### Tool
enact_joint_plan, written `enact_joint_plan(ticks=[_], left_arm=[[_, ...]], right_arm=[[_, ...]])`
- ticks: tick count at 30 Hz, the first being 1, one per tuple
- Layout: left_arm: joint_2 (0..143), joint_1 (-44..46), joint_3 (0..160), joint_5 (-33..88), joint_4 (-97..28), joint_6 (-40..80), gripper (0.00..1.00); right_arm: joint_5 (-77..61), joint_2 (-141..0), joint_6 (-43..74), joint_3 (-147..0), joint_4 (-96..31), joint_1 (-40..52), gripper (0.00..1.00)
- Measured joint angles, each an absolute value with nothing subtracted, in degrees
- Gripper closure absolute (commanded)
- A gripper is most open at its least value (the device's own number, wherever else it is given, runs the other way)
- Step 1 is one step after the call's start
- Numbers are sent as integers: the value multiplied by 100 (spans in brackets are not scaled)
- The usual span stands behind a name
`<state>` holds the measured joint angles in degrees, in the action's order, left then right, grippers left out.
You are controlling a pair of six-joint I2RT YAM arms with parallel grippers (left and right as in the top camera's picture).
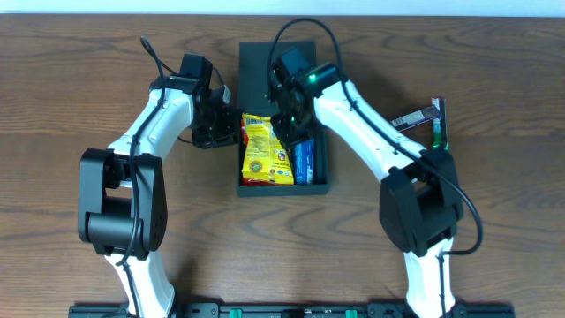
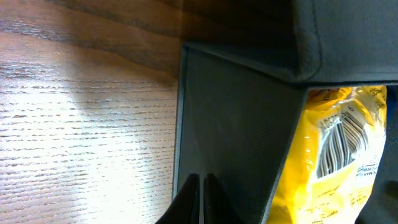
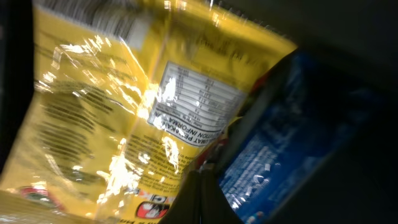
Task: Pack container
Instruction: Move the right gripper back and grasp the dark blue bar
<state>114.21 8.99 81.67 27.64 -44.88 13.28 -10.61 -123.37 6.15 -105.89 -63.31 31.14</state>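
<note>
The dark teal container [image 1: 265, 66] stands open at the table's middle, its flap lid lying toward the far side. A yellow snack packet [image 1: 263, 150] and a blue packet [image 1: 304, 163] lie inside. My left gripper [image 1: 225, 124] is shut, its tips [image 2: 202, 183] against the container's outer left wall [image 2: 236, 124], with the yellow packet [image 2: 336, 155] showing beyond it. My right gripper [image 1: 291, 132] is inside the container, shut, its tips [image 3: 202, 174] at the seam between the yellow packet [image 3: 93, 106] and the blue packet [image 3: 280, 143].
Two more snack bars lie on the wood table to the right: a dark silvery one [image 1: 415, 118] and a green one [image 1: 439, 128], next to the right arm's elbow.
</note>
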Motion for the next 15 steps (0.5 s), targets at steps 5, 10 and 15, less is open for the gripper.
enact_joint_plan(ticks=[5, 10, 15], left_arm=[[11421, 902, 8167, 2727, -4473, 1330, 94], [11421, 902, 8167, 2700, -4469, 1330, 94], [11419, 902, 8167, 2700, -4464, 1330, 94]], right_arm=[[-762, -12339, 556, -11356, -6884, 2856, 99], [-405, -12337, 740, -11909, -7002, 2102, 99], [-193, -12337, 1634, -11915, -7413, 681, 53]])
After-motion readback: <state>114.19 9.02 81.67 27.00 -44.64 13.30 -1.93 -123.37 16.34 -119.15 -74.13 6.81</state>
